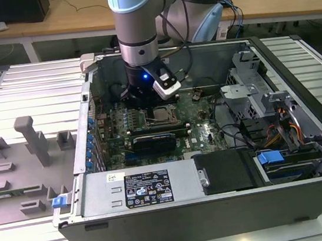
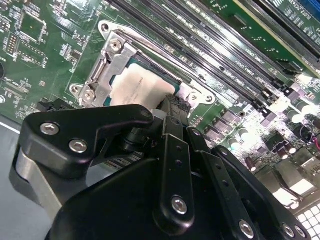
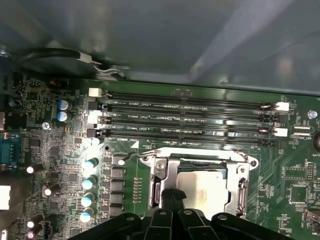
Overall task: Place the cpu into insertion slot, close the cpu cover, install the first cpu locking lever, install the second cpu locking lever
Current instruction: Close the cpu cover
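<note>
The cpu [image 3: 202,186] sits in the insertion slot [image 3: 200,165] under the lowered cpu cover [image 3: 167,172] — the gripper [image 3: 170,197], fingers closed and empty, is at the cover's edge.

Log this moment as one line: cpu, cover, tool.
cpu: seated in insertion slot | cpu cover: down around cpu | tool: low at cover's edge

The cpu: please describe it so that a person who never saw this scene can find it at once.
Look inside the open computer case, on the green circuit board. Beside the long black memory slots sits the silver-rimmed insertion slot. The cpu is the flat, pale silvery square within it.
</note>
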`<state>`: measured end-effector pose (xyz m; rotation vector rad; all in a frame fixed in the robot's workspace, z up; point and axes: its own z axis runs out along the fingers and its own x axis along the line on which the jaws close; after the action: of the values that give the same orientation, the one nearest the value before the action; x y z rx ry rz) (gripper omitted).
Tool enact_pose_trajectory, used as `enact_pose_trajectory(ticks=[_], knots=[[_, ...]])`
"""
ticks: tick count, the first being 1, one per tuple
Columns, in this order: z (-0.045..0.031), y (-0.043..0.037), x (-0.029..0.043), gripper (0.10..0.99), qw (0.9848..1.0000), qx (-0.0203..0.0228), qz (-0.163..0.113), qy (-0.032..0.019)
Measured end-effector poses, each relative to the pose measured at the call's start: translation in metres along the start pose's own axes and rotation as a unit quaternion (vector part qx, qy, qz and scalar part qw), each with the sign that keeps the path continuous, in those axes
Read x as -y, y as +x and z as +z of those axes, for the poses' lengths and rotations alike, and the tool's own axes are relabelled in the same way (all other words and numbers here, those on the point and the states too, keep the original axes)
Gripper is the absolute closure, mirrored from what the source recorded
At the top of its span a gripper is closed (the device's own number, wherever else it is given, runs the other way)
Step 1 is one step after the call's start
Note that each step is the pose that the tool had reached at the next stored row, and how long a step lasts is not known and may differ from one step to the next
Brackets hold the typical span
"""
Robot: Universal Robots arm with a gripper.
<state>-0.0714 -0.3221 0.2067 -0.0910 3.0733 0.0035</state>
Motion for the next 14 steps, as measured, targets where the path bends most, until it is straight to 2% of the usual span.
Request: enact_pose_trajectory(ticks=[9, 14], knots=[[-0.003, 0.0008, 0.0, 0.98, 0.9999, 0.0008, -0.011, -0.0012], [-0.0026, 0.0056, -0.0004, 0.98, 0.9998, 0.0043, -0.014, -0.0123]])
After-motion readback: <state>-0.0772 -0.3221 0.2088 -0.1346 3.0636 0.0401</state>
